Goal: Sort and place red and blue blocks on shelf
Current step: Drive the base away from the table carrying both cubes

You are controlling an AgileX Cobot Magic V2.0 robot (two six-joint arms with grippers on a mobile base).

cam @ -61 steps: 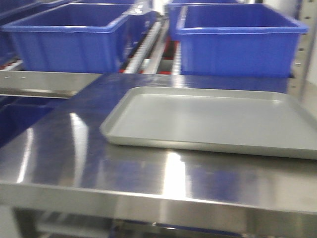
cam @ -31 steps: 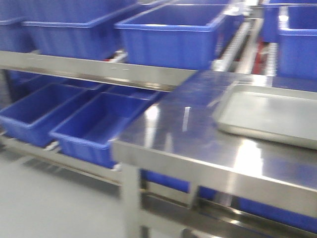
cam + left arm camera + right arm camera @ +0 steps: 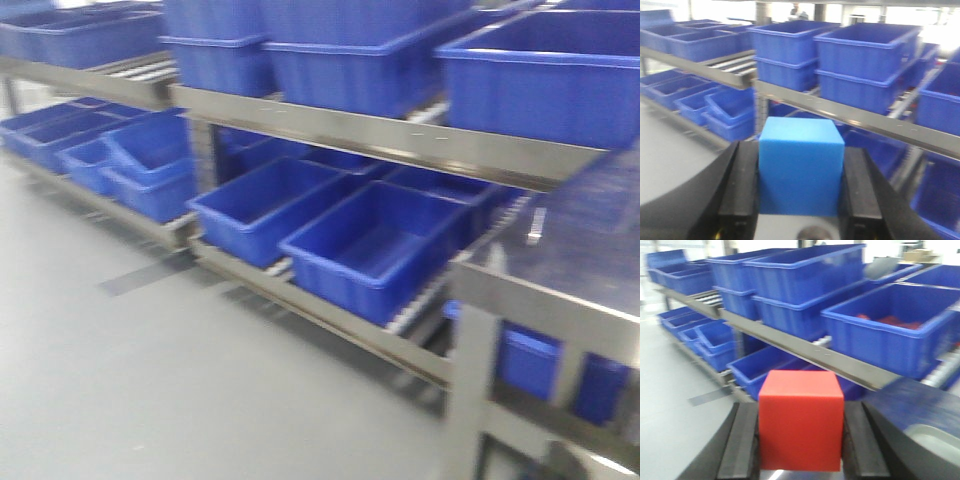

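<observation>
Blocks sit in both grippers. In the left wrist view the left gripper (image 3: 801, 147) is closed down to the width of the blue block (image 3: 801, 167). Its two black fingers (image 3: 742, 190) press against the cube's left and right faces, and the cube's far end sticks out a little past the fingertips. The right wrist view shows the same picture in red. The right gripper (image 3: 800, 405) clamps the red block (image 3: 801, 420) squarely between its fingers (image 3: 742, 440), touching on both sides, with the cube upright and not tilted.

Just beyond the right gripper, at the lower right, is the corner of the steel worktop (image 3: 910, 395), with the rounded rim of a grey tray (image 3: 935, 437) on it. In the front view that worktop (image 3: 590, 250) fills the right edge, its near corner standing on a steel leg.

Past the worktop's edge stands the shelf (image 3: 380, 140), well apart from both cubes. Its brushed front rail runs across from left to right. Large blue bins (image 3: 370, 250) rest on the lower tier's rollers, and more bins are stacked on the upper tier. One upper bin at the right holds some small red pieces (image 3: 890, 320), too blurred to make out. Bare grey floor (image 3: 120, 350) lies in front of the rack.
</observation>
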